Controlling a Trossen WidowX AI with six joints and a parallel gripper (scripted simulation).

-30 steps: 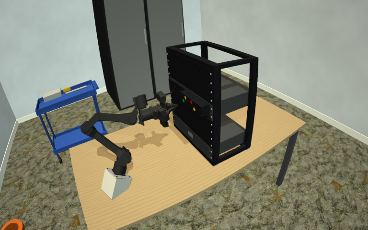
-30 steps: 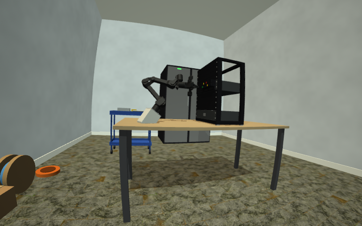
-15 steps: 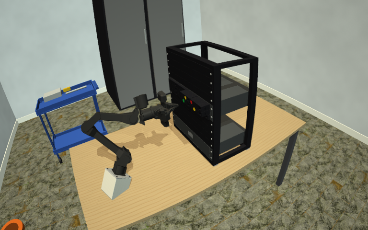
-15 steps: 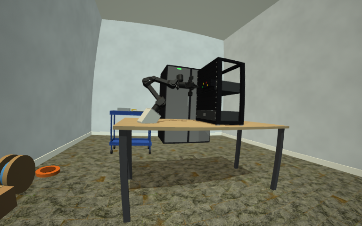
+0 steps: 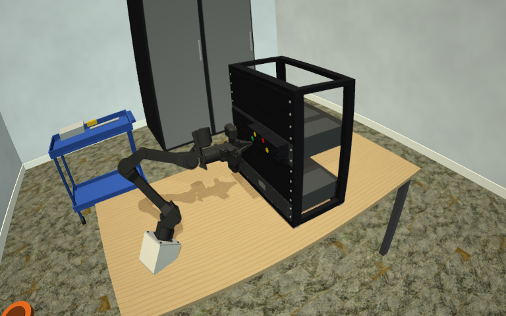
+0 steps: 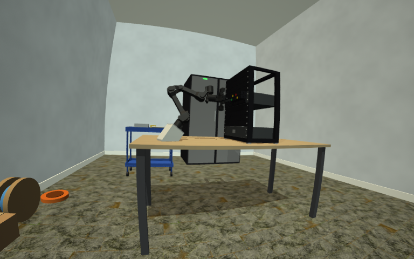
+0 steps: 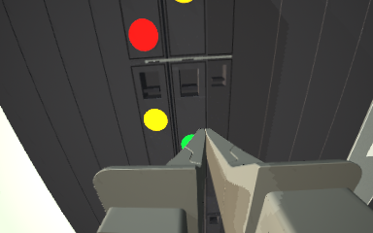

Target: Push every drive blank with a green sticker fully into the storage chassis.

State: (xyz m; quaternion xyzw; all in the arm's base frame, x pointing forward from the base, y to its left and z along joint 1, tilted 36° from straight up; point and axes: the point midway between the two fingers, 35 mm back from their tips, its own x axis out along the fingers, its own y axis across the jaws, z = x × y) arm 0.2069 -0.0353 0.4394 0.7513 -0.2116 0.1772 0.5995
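Note:
The black rack (image 5: 297, 149) (image 6: 276, 107) stands on the wooden table (image 5: 223, 241) (image 6: 213, 143), its front facing my arm. Four drive blanks in the chassis carry stickers: a green one (image 5: 252, 138) (image 6: 231, 99) (image 7: 186, 142), a red one (image 5: 262, 139) (image 6: 235, 95) (image 7: 143, 34), a yellow one (image 5: 254, 133) (image 7: 155, 119) and a second yellow one (image 5: 267, 149) (image 7: 184, 1). My gripper (image 5: 247, 143) (image 6: 227, 98) (image 7: 204, 134) is shut and empty. Its fingertips point at the front of the green-sticker blank and half cover the sticker in the wrist view. I cannot tell whether they touch it.
My arm's white base (image 5: 159, 253) (image 6: 170, 133) sits at the table's near left. A blue cart (image 5: 93, 141) (image 6: 146, 129) and a tall grey cabinet (image 5: 178, 66) (image 6: 201, 122) stand behind the table. An orange ring (image 6: 54, 195) lies on the floor.

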